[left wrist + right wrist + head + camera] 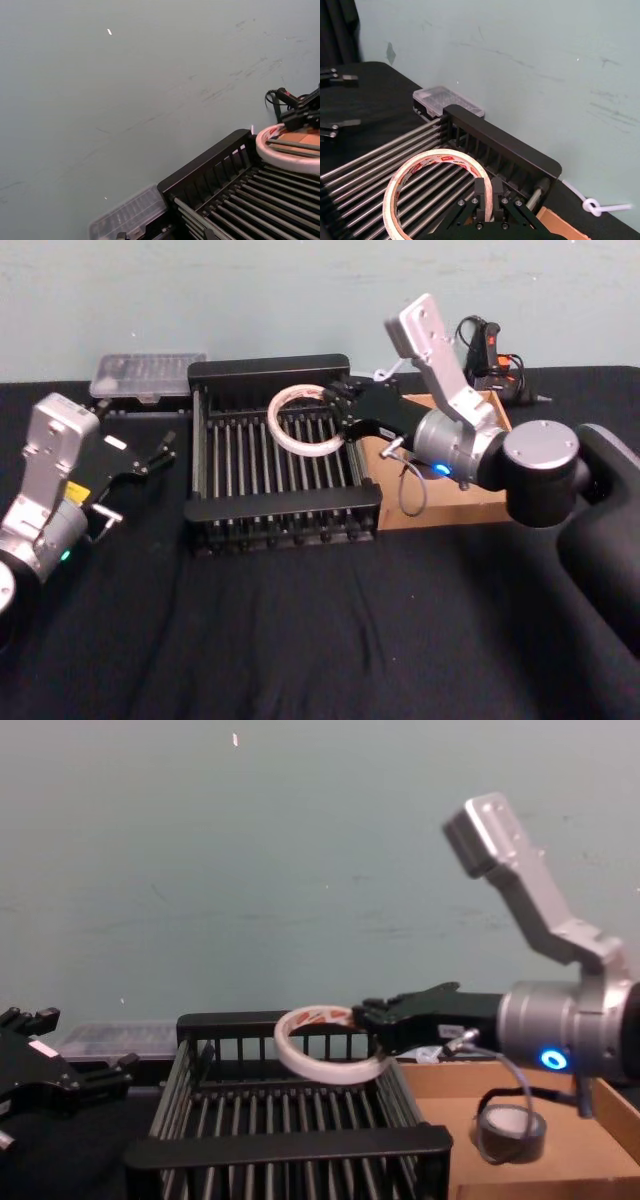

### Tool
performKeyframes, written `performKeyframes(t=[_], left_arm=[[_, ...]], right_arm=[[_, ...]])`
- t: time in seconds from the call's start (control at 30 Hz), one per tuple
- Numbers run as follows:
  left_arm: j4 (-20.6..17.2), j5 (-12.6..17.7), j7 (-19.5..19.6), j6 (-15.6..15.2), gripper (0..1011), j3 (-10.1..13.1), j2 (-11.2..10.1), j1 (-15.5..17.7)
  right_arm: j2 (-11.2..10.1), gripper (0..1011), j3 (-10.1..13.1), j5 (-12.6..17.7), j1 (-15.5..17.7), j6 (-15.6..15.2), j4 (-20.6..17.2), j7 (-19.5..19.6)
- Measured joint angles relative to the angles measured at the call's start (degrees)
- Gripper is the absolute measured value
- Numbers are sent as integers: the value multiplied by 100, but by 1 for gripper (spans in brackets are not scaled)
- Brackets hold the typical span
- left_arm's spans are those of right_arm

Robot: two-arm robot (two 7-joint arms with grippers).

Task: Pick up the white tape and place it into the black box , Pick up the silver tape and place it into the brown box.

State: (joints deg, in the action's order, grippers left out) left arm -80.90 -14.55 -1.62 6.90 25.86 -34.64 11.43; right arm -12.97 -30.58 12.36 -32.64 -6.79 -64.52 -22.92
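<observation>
Right gripper (345,412) clamped on rim of large thin white tape ring (305,421), held tilted above far-right interior of black slatted plastic crate (280,508), so release drops it straight in.

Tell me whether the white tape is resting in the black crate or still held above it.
Held above it. The right gripper pinches the white tape at its rim, hanging tilted over the black crate bars.

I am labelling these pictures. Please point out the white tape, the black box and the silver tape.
white tape (300,445): head view, near side of the ring.
black box (285,504): head view, front rim.
silver tape (512,1132): chest view, front of the roll.
</observation>
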Motion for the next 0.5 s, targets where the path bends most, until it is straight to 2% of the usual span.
performKeyframes(t=[0.17,0.5], left_arm=[[0,0,0,0,1001,0,0,0],[0,0,0,0,1001,0,0,0]], right_arm=[[250,92,-38,-190,-173,67,437,82],[484,91,-52,-443,-350,61,936,166]])
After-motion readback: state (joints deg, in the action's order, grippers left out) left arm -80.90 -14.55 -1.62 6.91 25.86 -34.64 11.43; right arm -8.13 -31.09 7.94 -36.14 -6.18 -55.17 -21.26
